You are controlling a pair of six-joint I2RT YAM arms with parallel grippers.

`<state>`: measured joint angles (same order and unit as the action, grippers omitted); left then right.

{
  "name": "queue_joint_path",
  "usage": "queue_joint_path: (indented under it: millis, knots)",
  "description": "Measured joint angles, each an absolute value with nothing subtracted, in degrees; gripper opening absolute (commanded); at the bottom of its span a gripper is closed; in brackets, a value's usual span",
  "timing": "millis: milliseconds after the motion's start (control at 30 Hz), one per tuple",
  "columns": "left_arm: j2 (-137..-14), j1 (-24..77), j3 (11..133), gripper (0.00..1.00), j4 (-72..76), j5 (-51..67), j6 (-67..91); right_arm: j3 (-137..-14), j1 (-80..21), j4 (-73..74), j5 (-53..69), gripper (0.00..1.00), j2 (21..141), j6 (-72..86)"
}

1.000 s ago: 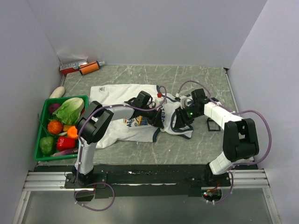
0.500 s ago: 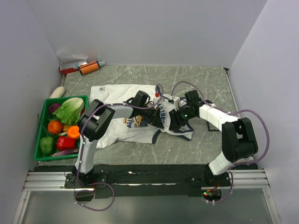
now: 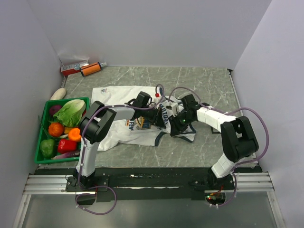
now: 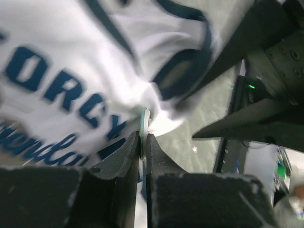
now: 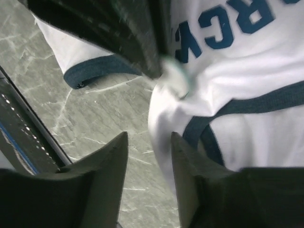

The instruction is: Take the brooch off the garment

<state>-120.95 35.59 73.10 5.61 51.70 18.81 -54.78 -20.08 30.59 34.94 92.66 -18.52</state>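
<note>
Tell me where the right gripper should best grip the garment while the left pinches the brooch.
Probably the bunched white fold of the garment just beneath the brooch, coming from the side opposite the left gripper. The cloth is pulled into a narrow ridge there, thin enough to pinch, and the open right gripper faces it.

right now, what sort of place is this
Probably a robot lab test cell: plain walls box in a marble-patterned table, a left arm and right arm sit bolted to a rail at its near edge, a green crate holds vegetables.
</note>
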Motion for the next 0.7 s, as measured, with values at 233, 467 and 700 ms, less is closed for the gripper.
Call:
queue_joint_path:
  millis: [233,467,700]
  knots:
    - [-117.4,36.4,74.3,0.01,-0.9,40.3,19.2,-60.8,-20.6,36.2,35.3,0.09,98.9,-15.3]
    - [-114.1,37.5,72.4,0.01,6.3,35.4,21.5,-65.8,-20.7,39.3,41.3,0.08,99.7,-11.1]
    - [-114.6,40.1,69.7,0.01,13.1,32.9,26.4,-66.1,-20.0,41.8,45.3,0.23,101.7,-9.3]
